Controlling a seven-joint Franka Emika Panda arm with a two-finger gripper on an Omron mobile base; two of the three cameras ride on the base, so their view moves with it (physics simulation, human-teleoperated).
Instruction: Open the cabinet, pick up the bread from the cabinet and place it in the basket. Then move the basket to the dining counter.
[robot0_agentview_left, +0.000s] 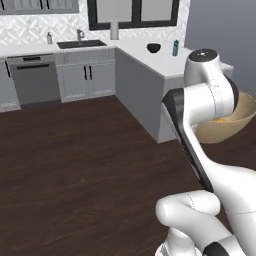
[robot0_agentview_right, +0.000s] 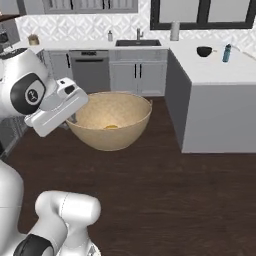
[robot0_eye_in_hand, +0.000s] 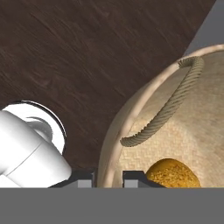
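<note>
The basket (robot0_agentview_right: 111, 120), with the bread (robot0_eye_in_hand: 171, 174) just inside its wall, is held by the rim in the closed gripper (robot0_eye_in_hand: 109, 178); slippage from this thin edge-grip is judged possible before the bench (robot0_agentview_left: 165, 62) is reached.

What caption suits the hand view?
Gripper shut on the rim of the basket, bread inside, above the dark wood floor.

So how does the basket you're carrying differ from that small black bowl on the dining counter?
The basket is tan and woven-looking; the black bowl is dark and plain. The basket looks far wider and deeper than the bowl. The basket hangs above the dark floor with the jaws shut on its rim, while the bowl rests on the dining counter. The basket holds the bread; whether the bowl holds anything cannot be told. Both are round and open-topped.
</note>
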